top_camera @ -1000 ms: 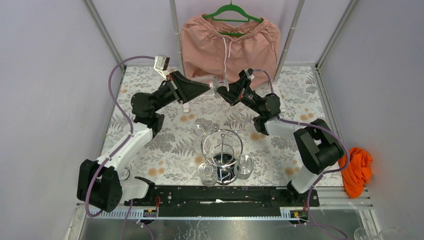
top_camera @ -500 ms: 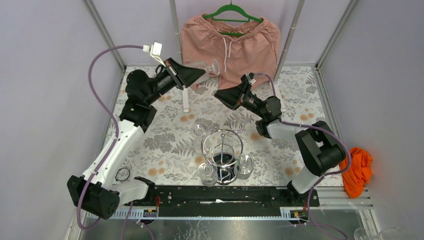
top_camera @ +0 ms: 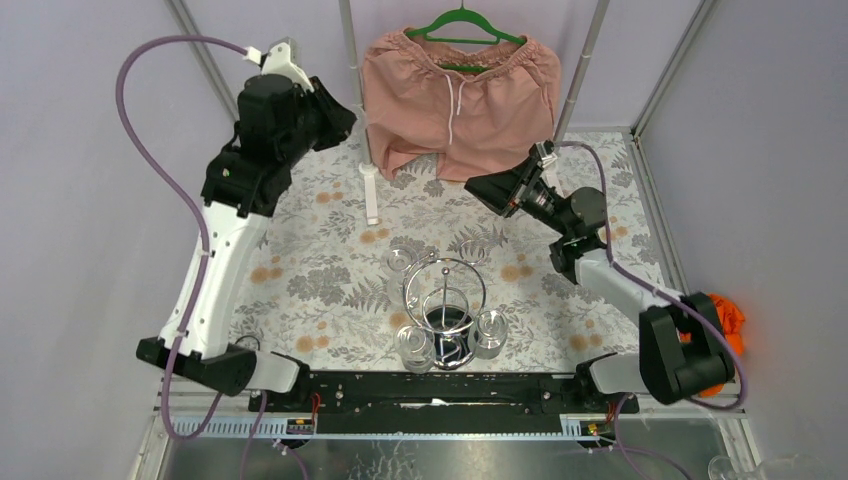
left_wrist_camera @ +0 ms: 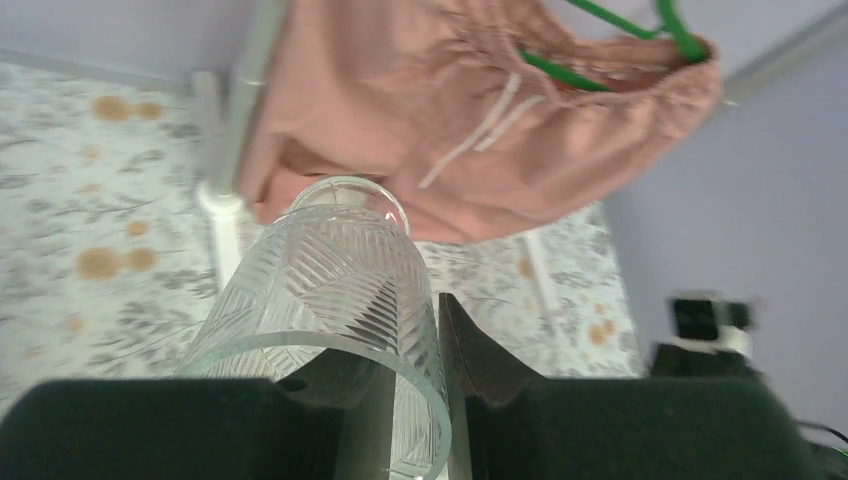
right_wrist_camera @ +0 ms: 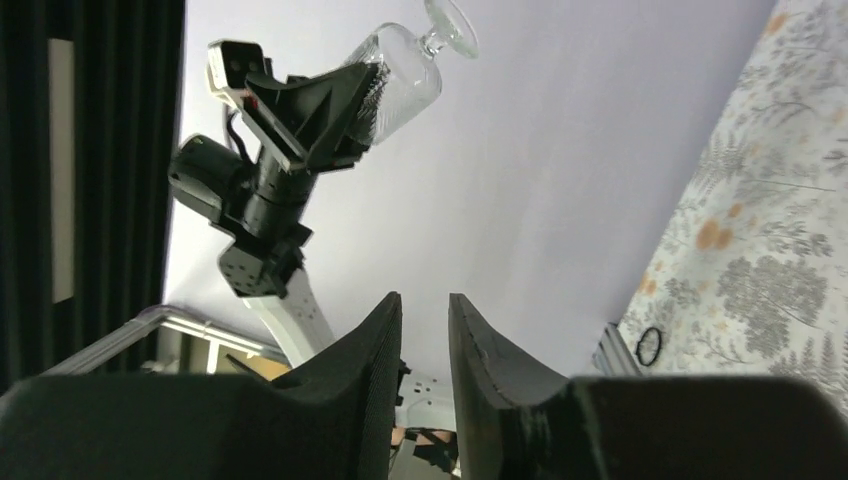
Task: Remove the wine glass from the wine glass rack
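Clear cut-pattern wine glass (left_wrist_camera: 330, 300): off the rack and lifted above the table, in the upper left of the overhead frame. In the right wrist view it (right_wrist_camera: 405, 75) lies tilted, foot pointing up and right, against the lilac wall.

Left end effector (left_wrist_camera: 400, 350): fingers clamped on the bowl's wall, one inside and one outside, rim toward the wrist camera. Half a second ago it held the glass low in front of the shorts, upper centre. Now it (top_camera: 330, 112) has swung up and left, the arm nearly straight.

Right end effector (right_wrist_camera: 425, 310): fingers slightly apart, nothing between them. A second ago it met the left one at the glass. It (top_camera: 490, 190) has now pulled back toward the right of the frame, well apart from the glass.

Chrome wire wine glass rack (top_camera: 445, 300): unmoved, low centre on the floral table (top_camera: 300, 280), with other clear glasses (top_camera: 415, 345) around its base.

Behind: salmon-pink shorts (top_camera: 460, 90) on a green hanger (top_camera: 462, 22), top centre. An orange cloth (top_camera: 722, 320) sits at the right edge, partly hidden by the right arm.
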